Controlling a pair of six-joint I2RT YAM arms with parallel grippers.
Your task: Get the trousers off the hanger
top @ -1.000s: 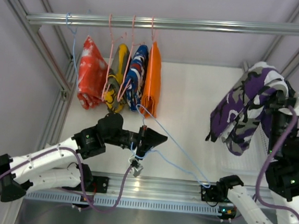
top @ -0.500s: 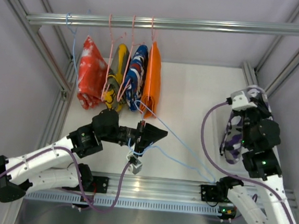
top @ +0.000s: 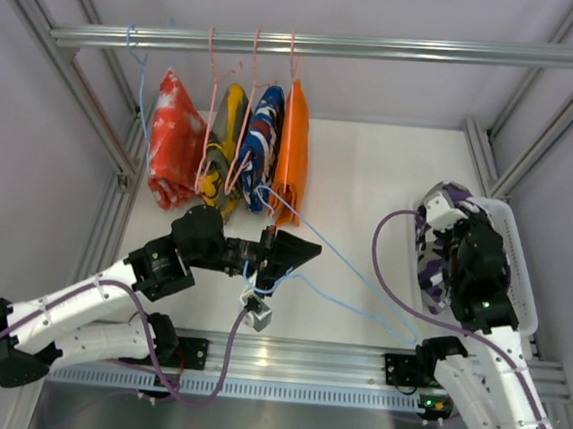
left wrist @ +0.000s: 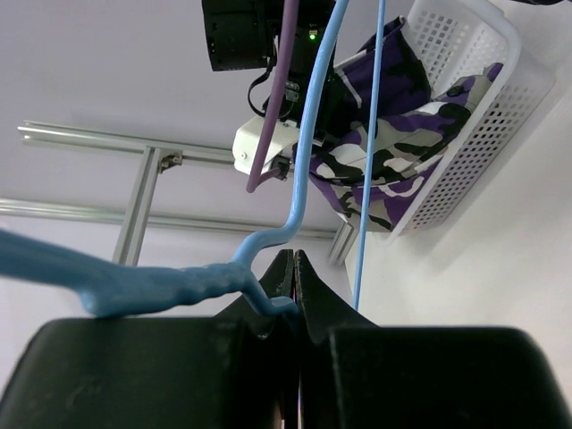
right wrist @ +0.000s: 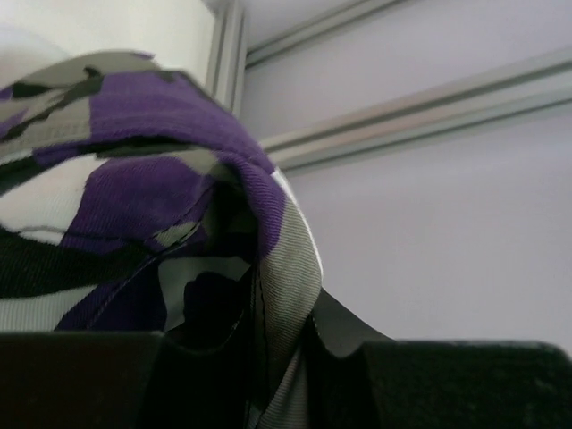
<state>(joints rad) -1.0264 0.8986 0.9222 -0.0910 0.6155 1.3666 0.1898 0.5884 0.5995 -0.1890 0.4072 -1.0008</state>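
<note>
The purple, white and black camouflage trousers (top: 430, 249) hang from my right gripper (right wrist: 268, 315), which is shut on a fold of the cloth (right wrist: 134, 179) over the white basket (top: 523, 287). In the top view the right wrist hides those jaws. My left gripper (top: 298, 251) is shut on the hook of a bare blue hanger (left wrist: 134, 286), held above the table's middle. The left wrist view shows the camouflage trousers (left wrist: 384, 152) draped into the basket (left wrist: 474, 107). The plain orange trousers (top: 293, 155) hang folded on a pink hanger from the rail (top: 381, 50).
A red-and-white garment (top: 175, 145), a yellow one (top: 224, 154) and a blue patterned one (top: 264, 137) hang on the rail left of the orange trousers. Metal frame posts stand at the left and right sides. The basket sits against the right wall.
My right arm has swung down and inward, lowering the camouflage trousers from high at the right into the basket. My left gripper with the blue hanger has barely moved.
</note>
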